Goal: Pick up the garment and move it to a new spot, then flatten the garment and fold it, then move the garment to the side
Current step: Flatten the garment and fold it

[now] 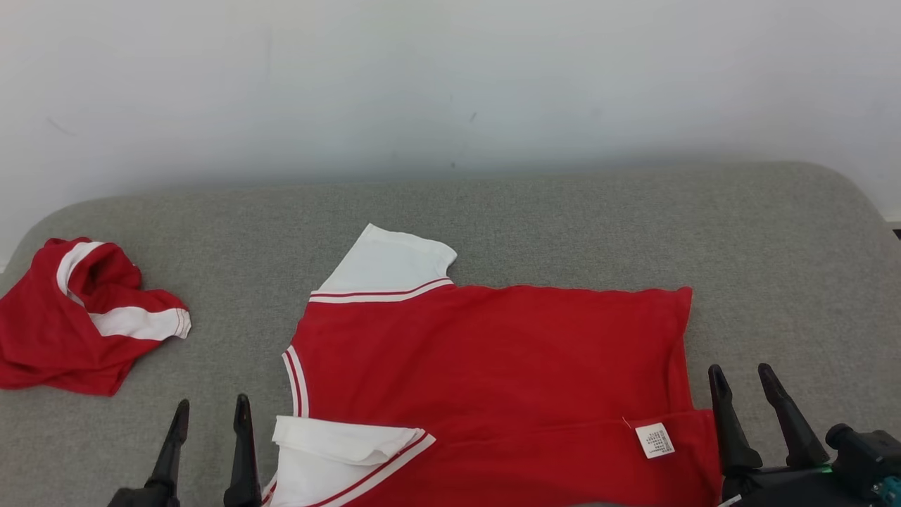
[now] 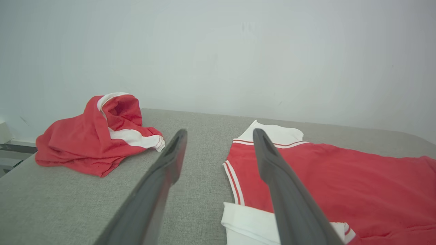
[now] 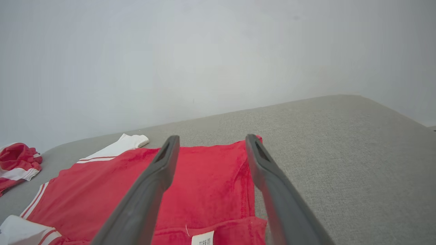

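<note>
Nearest, the left gripper [image 1: 213, 401] and right gripper [image 1: 739, 367], two in all, hang empty with fingers apart at the shirt's [image 1: 493, 352] near corners. One red, white-sleeved shirt with striped trim lies flat mid-pad [image 1: 563, 225], its near edge folded over and one white label [image 1: 654, 440] showing. A second red-and-white garment [image 1: 63, 331] sits crumpled at far left.

A grey fabric-covered bench [image 1: 563, 225] with rounded far corners is carrying two pieces of clothing. A red garment [image 1: 493, 352] is lying spread flat in the middle, reaching the near edge, with one white sleeve [image 1: 391, 264] pointing far and another [image 1: 338, 443] lying near, both at its left end. Its near strip is lying folded over, showing a white label [image 1: 654, 440] on the right. Well apart on the left, a crumpled red-and-white heap [image 1: 70, 324] is sitting by the edge.
</note>
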Controlling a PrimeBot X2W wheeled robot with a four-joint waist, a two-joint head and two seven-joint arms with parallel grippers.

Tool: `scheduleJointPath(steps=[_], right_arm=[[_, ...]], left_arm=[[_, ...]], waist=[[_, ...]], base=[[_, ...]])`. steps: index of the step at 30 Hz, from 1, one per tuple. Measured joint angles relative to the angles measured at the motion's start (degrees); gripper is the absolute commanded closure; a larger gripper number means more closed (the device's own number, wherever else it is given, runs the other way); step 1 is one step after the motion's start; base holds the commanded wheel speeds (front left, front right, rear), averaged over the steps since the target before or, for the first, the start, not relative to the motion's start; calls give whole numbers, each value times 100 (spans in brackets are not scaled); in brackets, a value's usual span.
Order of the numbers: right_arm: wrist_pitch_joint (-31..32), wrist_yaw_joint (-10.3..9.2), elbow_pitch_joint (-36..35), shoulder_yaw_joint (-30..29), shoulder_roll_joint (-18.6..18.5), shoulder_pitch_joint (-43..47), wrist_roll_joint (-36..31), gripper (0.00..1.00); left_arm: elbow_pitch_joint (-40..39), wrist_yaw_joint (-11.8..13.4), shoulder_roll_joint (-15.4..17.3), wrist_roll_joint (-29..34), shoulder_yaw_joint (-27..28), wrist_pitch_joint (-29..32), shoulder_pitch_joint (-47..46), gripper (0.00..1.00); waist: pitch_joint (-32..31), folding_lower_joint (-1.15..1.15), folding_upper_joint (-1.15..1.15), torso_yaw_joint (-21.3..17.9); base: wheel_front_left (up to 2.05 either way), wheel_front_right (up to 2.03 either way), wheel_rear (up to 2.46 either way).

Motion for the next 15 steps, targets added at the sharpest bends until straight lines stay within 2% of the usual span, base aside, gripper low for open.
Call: scheduleJointPath(steps=[7,15], right_arm=[[-135,-1,-51,-16,82,-14,-278,0],[-163,-1,-75,-224,236,55,-404,0]], left_arm=[[-98,-157,56,354,-99,0,-98,0],[-102,-248,73,360,34,0,-75,0]], waist=[[-24,0,0,-57],[-38,0,0,-101]], base=[[0,0,0],[0,0,0]])
